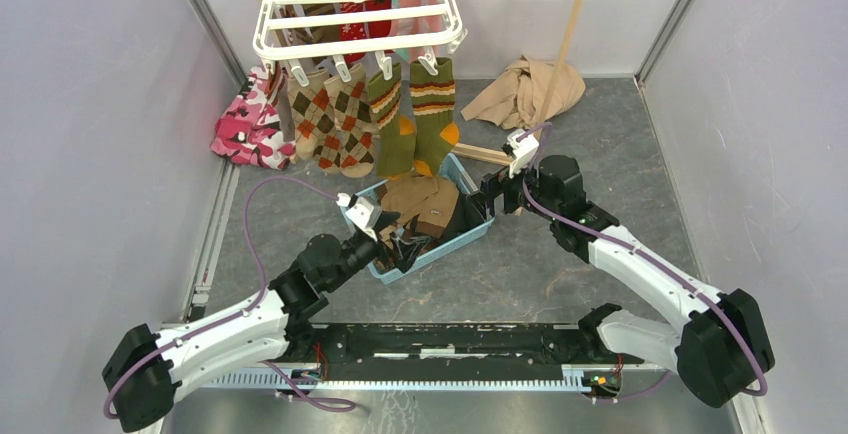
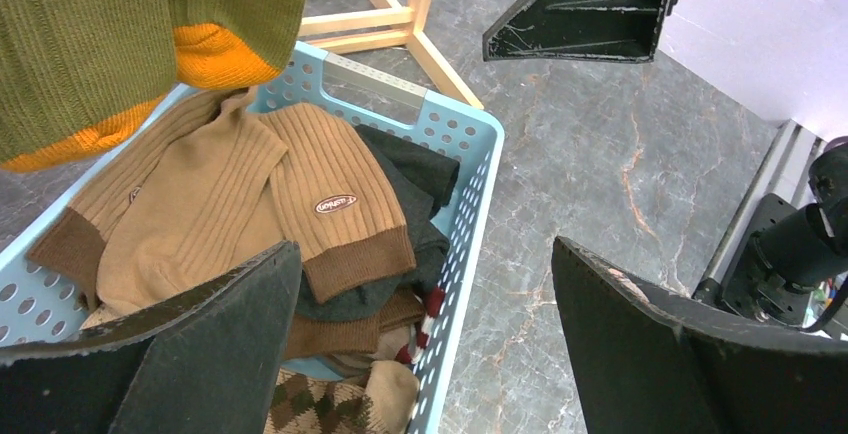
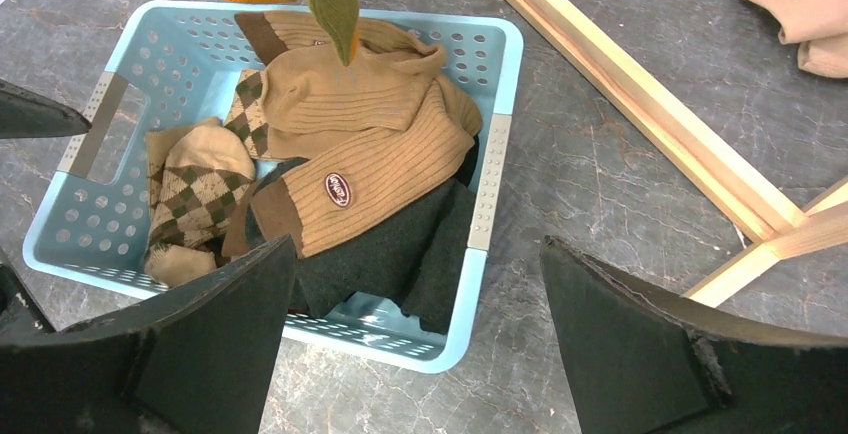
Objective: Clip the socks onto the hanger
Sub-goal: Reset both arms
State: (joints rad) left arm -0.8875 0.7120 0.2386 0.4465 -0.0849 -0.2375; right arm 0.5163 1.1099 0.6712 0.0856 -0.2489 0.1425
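The white hanger (image 1: 358, 4) hangs at the back with argyle socks (image 1: 335, 124), olive green socks (image 1: 415, 114) and red ones clipped to it. More socks lie in the light blue basket (image 1: 473, 229): a tan ribbed sock with a brown cuff (image 3: 370, 164), a dark grey one (image 3: 400, 254) and an argyle one (image 3: 195, 194). My left gripper (image 1: 405, 246) is open and empty over the basket's near end (image 2: 422, 249). My right gripper (image 1: 492, 194) is open and empty beside the basket's right side (image 3: 417, 242). The tan sock also shows in the left wrist view (image 2: 300, 184).
A pink camouflage garment (image 1: 250, 119) lies at the back left. A beige cloth (image 1: 525, 89) lies at the back right by the wooden pole rack (image 1: 575, 14). The rack's base bars (image 3: 640, 104) run along the floor just right of the basket. Walls close both sides.
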